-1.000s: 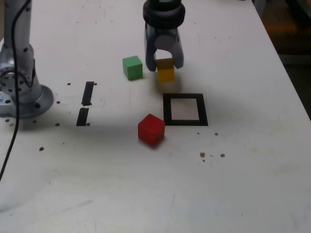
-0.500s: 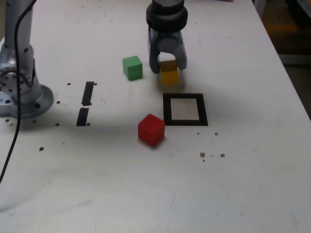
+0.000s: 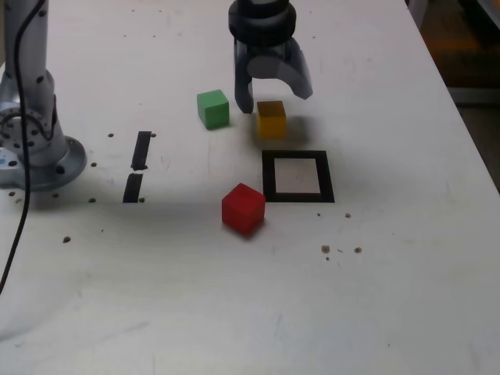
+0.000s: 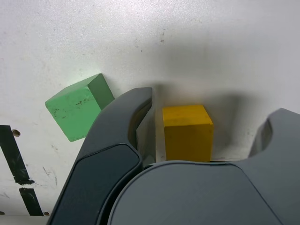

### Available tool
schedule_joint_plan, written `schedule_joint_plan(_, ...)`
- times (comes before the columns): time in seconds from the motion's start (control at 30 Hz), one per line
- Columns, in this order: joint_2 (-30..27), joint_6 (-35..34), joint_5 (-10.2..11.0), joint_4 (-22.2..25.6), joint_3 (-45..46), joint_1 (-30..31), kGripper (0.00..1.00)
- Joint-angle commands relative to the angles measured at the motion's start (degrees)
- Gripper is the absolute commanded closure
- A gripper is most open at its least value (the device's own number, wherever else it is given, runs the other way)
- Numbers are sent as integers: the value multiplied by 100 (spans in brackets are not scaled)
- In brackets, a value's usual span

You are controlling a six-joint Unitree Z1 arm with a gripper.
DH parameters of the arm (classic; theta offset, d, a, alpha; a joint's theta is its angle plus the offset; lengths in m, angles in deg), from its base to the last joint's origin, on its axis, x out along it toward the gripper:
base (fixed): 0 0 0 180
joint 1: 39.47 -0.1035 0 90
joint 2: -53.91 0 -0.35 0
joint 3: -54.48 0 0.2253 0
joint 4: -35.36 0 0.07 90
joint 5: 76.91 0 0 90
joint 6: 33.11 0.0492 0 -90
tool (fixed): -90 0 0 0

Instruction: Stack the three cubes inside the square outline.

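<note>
While the dark grey gripper [image 3: 276,95] stands open, the solid yellow cube [image 3: 272,119] (no longer side evident) sits nearly square-on between its fingers.

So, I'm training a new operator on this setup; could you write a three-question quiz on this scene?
1. True or false: the red cube lies inside the square outline.
2. Which cube is between the spread fingers of the end effector: a) red, b) green, c) yellow?
3. Fill in: in the exterior view, the green cube lies to the ____ of the yellow cube.

Key: 1 false; 2 c; 3 left.
</note>
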Motion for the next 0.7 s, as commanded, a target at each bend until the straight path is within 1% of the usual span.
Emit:
schedule_joint_plan(0.0, -223, 3, 4, 81, 17, 74, 7)
schedule_joint_plan(0.13, -583, -3, -64, 295, 64, 346, 7)
schedule_joint_plan(0.3, -931, -63, -222, 479, 157, 917, 6)
schedule_joint_plan(0.47, -1109, -116, -382, 470, 236, 1600, 1)
schedule_joint_plan(0.67, -1232, -204, -400, 351, 480, 2339, 0)
